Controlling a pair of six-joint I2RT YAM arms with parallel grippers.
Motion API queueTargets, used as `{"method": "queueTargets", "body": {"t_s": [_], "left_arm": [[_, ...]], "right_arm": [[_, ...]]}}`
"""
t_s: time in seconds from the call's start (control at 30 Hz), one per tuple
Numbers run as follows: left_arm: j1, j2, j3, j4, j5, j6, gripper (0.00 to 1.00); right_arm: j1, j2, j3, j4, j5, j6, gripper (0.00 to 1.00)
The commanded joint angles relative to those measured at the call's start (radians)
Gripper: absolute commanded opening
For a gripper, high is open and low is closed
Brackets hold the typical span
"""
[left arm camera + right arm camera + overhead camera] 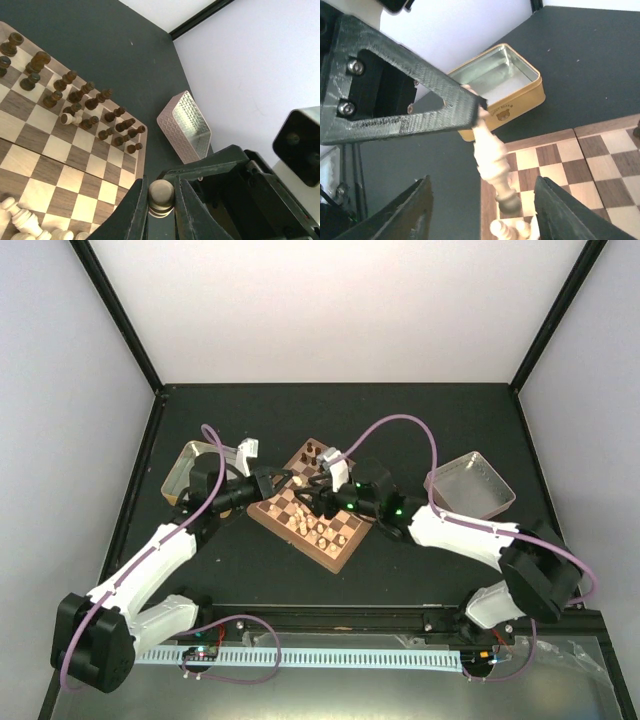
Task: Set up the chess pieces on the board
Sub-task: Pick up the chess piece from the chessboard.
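My left gripper is shut on a pale cream chess piece, whose rounded end shows between the fingers. In the right wrist view that same piece hangs tilted from the left gripper's finger, between the wide-open jaws of my right gripper, which do not touch it. Both grippers meet over the board's upper-left side: left gripper, right gripper. Dark pieces fill the board's far rows, with one pale piece among them. Pale pieces stand at the near edge.
A yellow-sided open tin lies left of the board, seen from above as the left tin. A silver tin lies to the right, also in the left wrist view as the silver tin. Black frame posts stand at the table's corners.
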State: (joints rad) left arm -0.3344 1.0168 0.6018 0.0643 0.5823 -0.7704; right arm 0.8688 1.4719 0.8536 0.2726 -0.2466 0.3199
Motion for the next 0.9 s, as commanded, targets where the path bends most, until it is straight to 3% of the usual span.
{"method": "queueTargets", "body": {"t_s": [0.0,0.1,0.27,0.47,0.57,0.87], "left_arm": [[0.005,-0.023,0.056,-0.002,0.055,-0.062,0.02],[0.005,-0.047,0.052,0.029,0.1,-0.149,0.02],[0.006,-0.08,0.047,0.106,0.148,-0.298,0.01],[0.006,-0.107,0.03,0.203,0.158,-0.448,0.01],[0.006,-0.11,0.02,0.236,0.16,-0.477,0.02],[0.006,-0.107,0.018,0.241,0.148,-0.481,0.02]], "right_arm": [[-0.043,-0.104,-0.122,0.206,-0.019,0.233,0.62],[-0.056,-0.14,-0.203,0.412,-0.048,0.429,0.68],[-0.057,-0.102,-0.249,0.662,-0.123,0.724,0.69],[-0.056,-0.069,-0.264,0.772,-0.114,0.9,0.67],[-0.056,-0.056,-0.254,0.794,-0.133,0.937,0.62],[-0.056,-0.042,-0.253,0.82,-0.14,0.984,0.35]]}}
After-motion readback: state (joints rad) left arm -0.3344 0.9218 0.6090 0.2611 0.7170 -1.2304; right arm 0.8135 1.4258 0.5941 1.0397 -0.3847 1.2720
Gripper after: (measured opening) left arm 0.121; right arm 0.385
